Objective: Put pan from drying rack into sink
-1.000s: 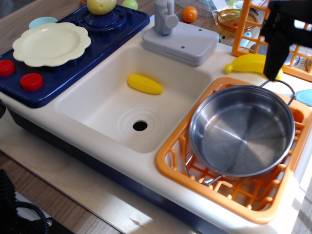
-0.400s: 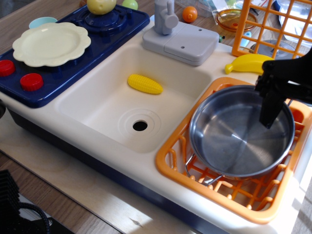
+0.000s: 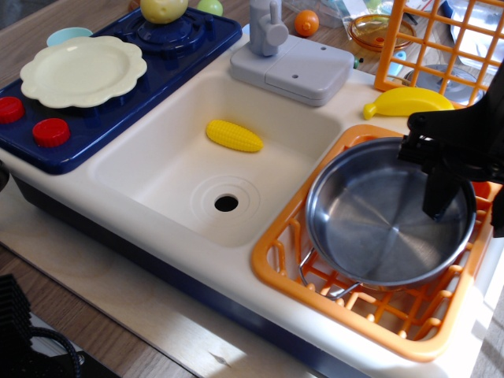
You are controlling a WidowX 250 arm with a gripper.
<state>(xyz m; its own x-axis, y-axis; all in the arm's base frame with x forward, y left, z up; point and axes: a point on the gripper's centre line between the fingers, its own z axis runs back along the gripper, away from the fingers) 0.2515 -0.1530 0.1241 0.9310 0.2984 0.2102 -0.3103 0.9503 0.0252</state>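
Steel pan [image 3: 378, 224] in rack [image 3: 354, 311]; gripper [image 3: 439, 206] over far rim (jaw state indiscernible); sink [image 3: 169, 169] holds corn [image 3: 234, 135].

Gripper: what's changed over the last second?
The gripper came down from above the banana and now reaches over the far right rim of the pan. No grasp is visible. The pan, rack and corn have not moved.

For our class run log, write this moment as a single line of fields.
phase: reaching | gripper: over pan's right rim, grip unclear | pan: in drying rack | sink: holds corn
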